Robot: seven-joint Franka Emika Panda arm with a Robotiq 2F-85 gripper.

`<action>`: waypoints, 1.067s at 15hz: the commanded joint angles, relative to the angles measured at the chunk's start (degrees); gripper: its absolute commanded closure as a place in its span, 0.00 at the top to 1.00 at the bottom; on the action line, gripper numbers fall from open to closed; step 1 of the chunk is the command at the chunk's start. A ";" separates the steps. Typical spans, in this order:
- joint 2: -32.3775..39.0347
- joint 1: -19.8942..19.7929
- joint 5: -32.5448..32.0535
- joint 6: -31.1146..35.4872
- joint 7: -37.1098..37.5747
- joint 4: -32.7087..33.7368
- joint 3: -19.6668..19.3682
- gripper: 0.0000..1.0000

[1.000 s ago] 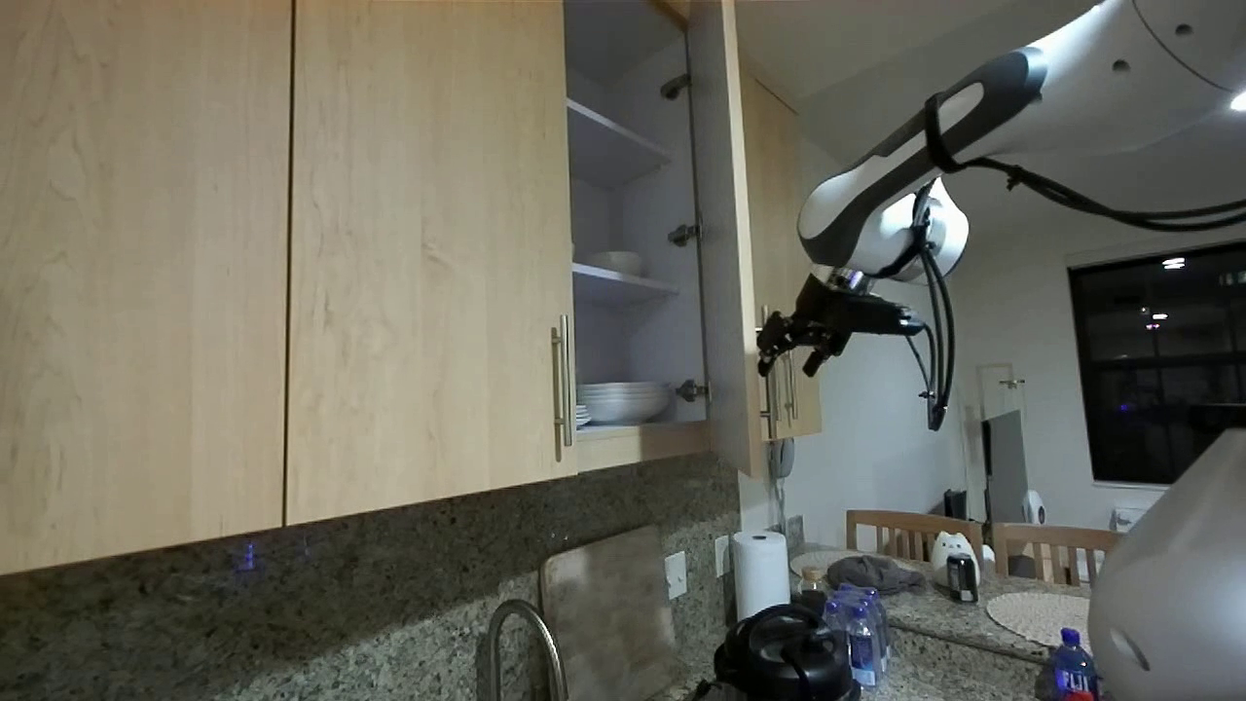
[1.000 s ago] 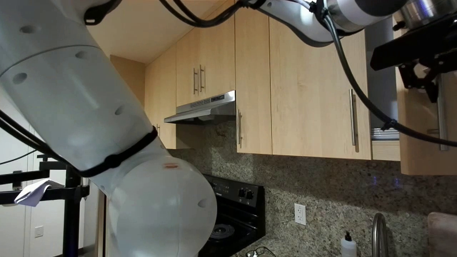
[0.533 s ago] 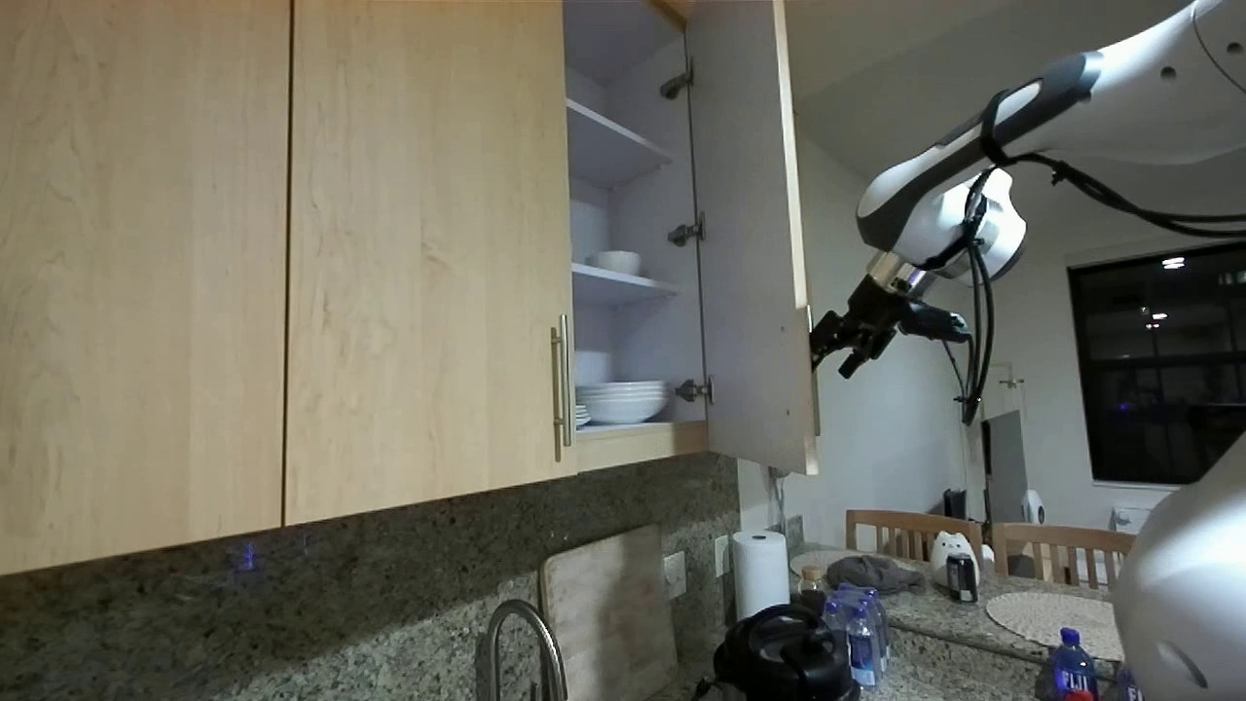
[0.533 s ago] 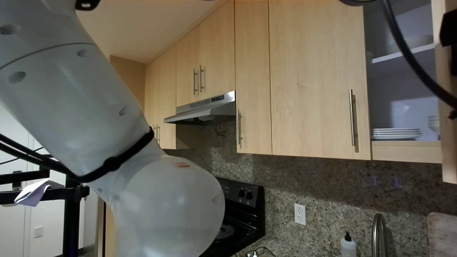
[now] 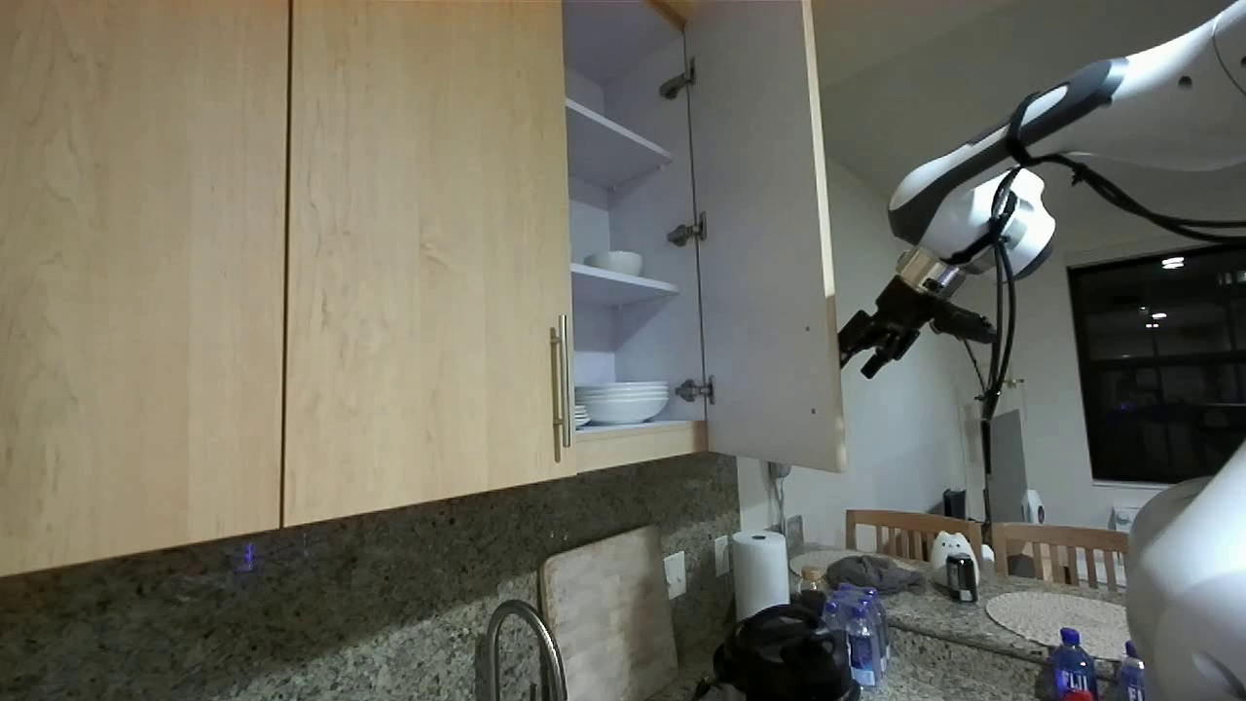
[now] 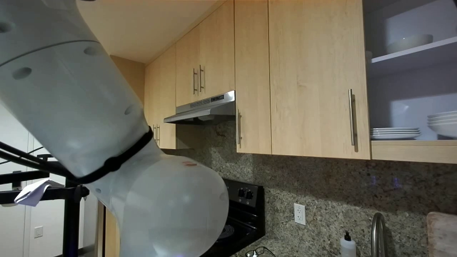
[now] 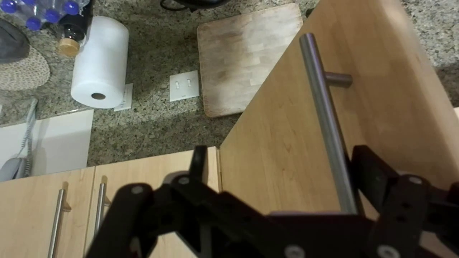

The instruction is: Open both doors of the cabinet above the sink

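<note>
One maple door of the cabinet stands wide open, its pale inner face showing in an exterior view. The other door is closed, with its bar handle at its right edge; it also shows in an exterior view. My gripper is at the open door's outer edge, one fingertip partly hidden behind it. In the wrist view my gripper is open. The open door's bar handle lies between the fingers, close beside the right finger; I cannot tell if they touch.
White bowls and plates stand on the cabinet shelves. Below are a faucet, a cutting board, a paper towel roll and a black appliance. Another handled cabinet adjoins the open door's hinge side.
The door has swung wider open, showing its inner face and more of the shelves. My gripper has moved with its edge, rightward in an exterior view. The other door stays closed.
</note>
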 commanded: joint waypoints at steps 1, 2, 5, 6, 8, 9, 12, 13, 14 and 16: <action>-2.07 -1.00 -1.56 -2.15 -11.41 1.30 -2.36 1.00; -3.13 -0.66 -1.61 -2.55 -15.29 1.36 -3.44 1.00; -6.28 -0.73 -1.33 -3.97 -25.29 1.32 -6.09 1.00; -7.20 -0.80 -1.21 -4.53 -27.74 1.07 -6.65 1.00; -8.44 -0.76 -0.78 -6.12 -30.76 1.06 -7.11 1.00; -8.74 -1.01 -0.77 -7.12 -31.32 0.84 -6.58 1.00; -9.42 -2.99 -1.07 -9.81 -30.66 -0.76 -3.38 1.00; -9.59 -3.91 -1.21 -10.39 -29.77 -1.57 -1.72 1.00; -9.66 -4.65 -1.20 -11.32 -29.07 -2.13 -0.31 1.00; -10.11 -7.26 -1.26 -12.20 -27.06 -4.10 3.63 1.00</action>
